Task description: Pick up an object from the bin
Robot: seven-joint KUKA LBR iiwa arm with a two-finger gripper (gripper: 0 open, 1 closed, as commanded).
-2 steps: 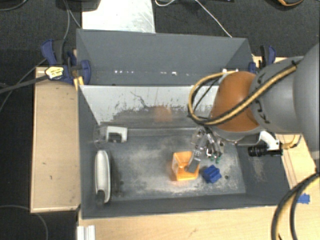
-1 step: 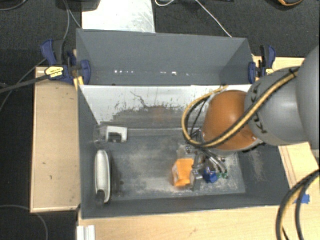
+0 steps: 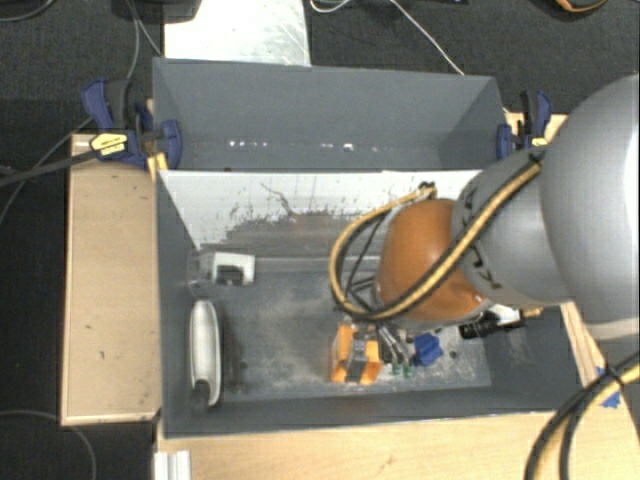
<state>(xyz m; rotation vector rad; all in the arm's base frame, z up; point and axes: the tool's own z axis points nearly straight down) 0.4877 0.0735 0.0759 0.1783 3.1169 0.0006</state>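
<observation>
My gripper (image 3: 390, 348) is low in the bin's front right part, mostly hidden under the arm's orange cover. Right beside it on the left lies a small orange thing (image 3: 352, 358) with dark markings, touching or nearly touching the gripper. A small blue thing (image 3: 427, 350) lies just to the gripper's right, with a bit of green next to it. Whether anything is held is hidden from me.
A long silver-grey thing (image 3: 204, 350) lies along the bin's left wall. A small white and grey block (image 3: 232, 267) sits at the back left. The arm and its cables cover the bin's right side.
</observation>
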